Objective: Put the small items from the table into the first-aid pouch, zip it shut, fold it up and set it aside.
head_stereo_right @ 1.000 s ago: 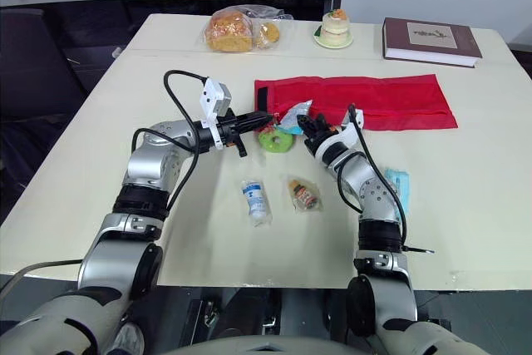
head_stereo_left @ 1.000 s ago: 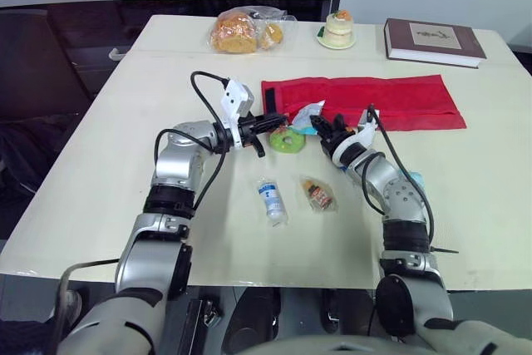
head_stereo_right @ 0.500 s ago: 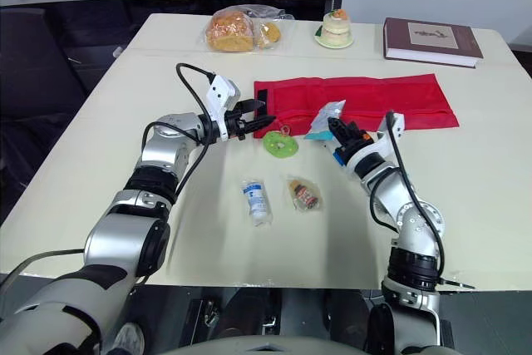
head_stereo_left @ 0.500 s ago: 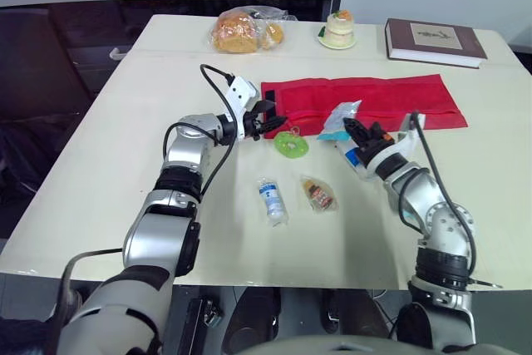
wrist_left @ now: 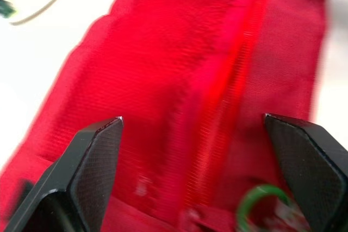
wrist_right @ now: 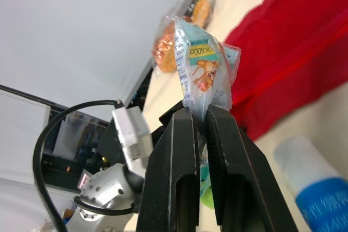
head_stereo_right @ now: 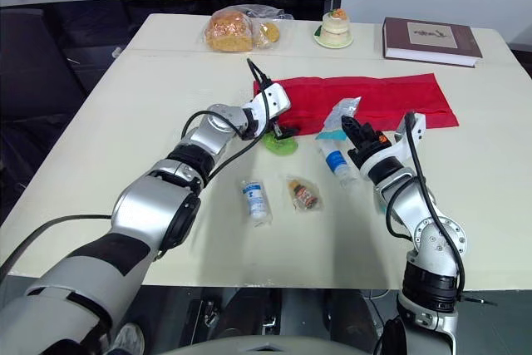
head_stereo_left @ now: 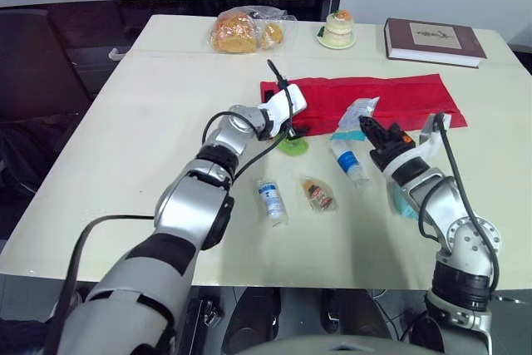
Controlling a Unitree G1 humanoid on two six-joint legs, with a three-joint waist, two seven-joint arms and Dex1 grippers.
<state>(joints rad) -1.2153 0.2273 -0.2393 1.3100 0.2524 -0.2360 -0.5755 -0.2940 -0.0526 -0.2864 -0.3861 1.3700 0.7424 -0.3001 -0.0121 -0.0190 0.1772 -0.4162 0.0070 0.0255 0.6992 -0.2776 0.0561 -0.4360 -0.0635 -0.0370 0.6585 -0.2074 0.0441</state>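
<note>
The red pouch [head_stereo_left: 366, 97] lies flat across the far half of the desk [head_stereo_left: 125, 122]. The left pincer [head_stereo_left: 293, 128] sits at its near-left edge, fingers spread, seemingly to hold the opening. The right pincer [wrist_right: 200, 111] pinches a clear packet [wrist_right: 206, 63] aloft just before it, likely for insertion.

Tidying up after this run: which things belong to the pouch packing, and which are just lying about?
Job: red pouch, packet in right tool, green ring, small bottle, second bottle, brown sachet.
Lying about: bagged bread, cake, book.
</note>
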